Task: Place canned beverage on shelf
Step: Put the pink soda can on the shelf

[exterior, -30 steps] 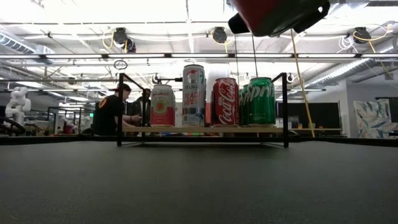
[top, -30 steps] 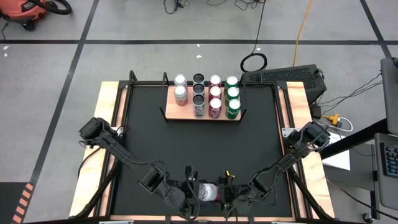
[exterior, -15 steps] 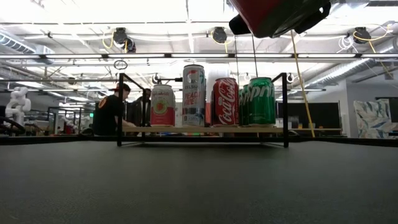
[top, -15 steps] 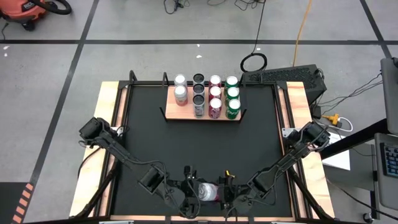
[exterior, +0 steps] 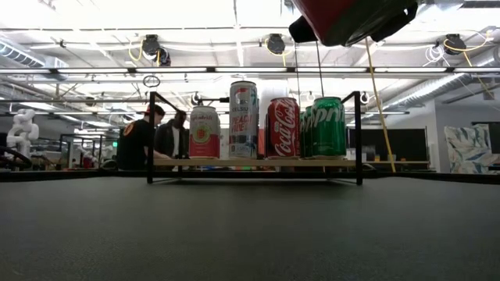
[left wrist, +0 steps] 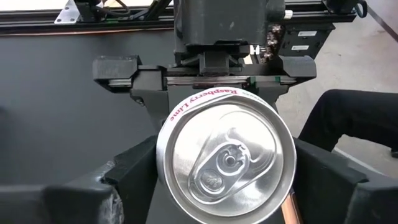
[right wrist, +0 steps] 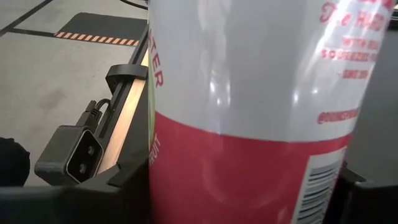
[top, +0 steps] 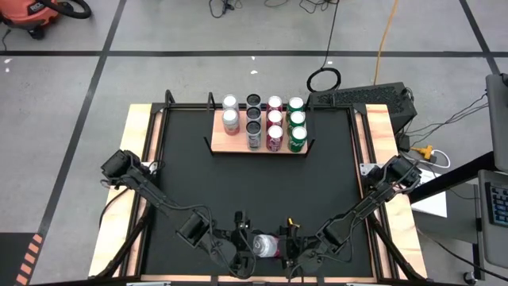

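While held sideways above mat's near edge, raspberry-lime can [top: 265, 245] caught between both grippers. Left gripper [top: 244, 248] at can's lid end, fingers [left wrist: 134, 177] spread beside rim (cannot tell if touching). Right gripper [top: 290, 246] clenched on can body, silver over red. Shelf [top: 258, 131] at far side, well apart, loaded with cans (four columns abreast).

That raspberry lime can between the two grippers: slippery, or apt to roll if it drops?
The can looks slick: smooth, glossy metal. Likely rigid, its tab unopened, so probably full and heavy for its size. Held lying sideways over the mat, it would probably roll if released.
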Motion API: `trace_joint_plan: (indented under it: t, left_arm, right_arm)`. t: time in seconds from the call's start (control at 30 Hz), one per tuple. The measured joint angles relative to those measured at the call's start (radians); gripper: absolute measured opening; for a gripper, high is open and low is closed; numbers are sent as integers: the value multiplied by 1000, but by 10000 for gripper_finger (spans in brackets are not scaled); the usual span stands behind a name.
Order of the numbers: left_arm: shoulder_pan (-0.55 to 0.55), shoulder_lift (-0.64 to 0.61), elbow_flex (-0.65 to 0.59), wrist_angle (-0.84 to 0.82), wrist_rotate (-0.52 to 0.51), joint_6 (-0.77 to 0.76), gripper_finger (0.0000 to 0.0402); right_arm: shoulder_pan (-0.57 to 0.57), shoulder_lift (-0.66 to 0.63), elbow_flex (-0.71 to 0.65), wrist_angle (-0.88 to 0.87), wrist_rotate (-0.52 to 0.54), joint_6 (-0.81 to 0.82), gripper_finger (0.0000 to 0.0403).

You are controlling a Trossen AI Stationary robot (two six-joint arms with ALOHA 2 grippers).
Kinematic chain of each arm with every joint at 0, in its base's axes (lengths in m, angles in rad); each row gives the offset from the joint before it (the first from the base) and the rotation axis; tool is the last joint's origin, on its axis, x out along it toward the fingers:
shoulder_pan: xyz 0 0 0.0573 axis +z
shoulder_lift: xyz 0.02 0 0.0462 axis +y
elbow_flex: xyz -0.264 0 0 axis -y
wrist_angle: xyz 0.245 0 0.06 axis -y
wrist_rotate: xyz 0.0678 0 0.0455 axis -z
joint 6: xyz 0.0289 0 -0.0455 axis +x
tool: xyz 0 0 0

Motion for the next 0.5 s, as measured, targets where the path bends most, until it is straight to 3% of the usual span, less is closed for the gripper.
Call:
trace_joint_plan:
  t: [0.23, 0.5]
  left_arm:
    - [1, 0, 0, 0, 0, -26, 295]
    - [2, 0, 0, 0, 17, -40, 293]
  right_arm:
    - [0, 0, 0, 1, -3, 4, 280]
    - [0, 0, 0, 0, 6, 11, 321]
